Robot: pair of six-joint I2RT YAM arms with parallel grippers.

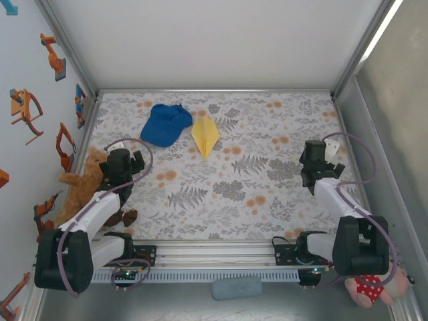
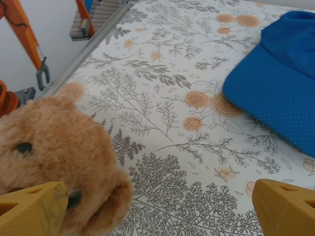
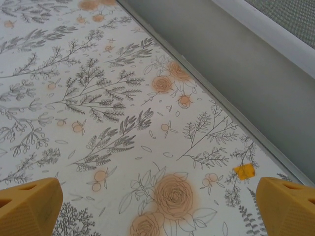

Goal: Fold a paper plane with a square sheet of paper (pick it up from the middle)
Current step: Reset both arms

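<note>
the narrow pointed yellow paper plane (image 1: pixel 205 136) lies flat on the flower-printed desk (image 1: pixel 267 200), in the far middle part, well apart from both arms, with its sharp tip turned toward the near edge. its upper left edge lies just beside, perhaps touching, the soft blue fabric cap (image 1: pixel 165 124), which lies to its left. the left claw (image 1: pixel 120 152) hangs over the left side of the desk, released, its two yellow fingertips (image 2: pixel 32 209) spread wide with nothing between them. in the left wrist view the claw (image 2: pixel 157 209) is low over the printed cloth, the fuzzy brown teddy bear (image 2: pixel 49 142) pressing close against its left fingertip and the blue cap (image 2: pixel 275 93) lying ahead and to the right. from above, the teddy bear (image 1: pixel 83 187) sits at the desk's left edge, right beside the left arm. the right claw (image 1: pixel 314 150) hangs over the right side of the desk, also released and grasping nothing. in the right wrist view its yellow fingertips (image 3: pixel 29 206) stand far apart over bare floral cloth, the claw (image 3: pixel 158 206) being near the grey right wall, and a small yellow scrap (image 3: pixel 244 171) lies on the cloth close to the desk's right edge.
</note>
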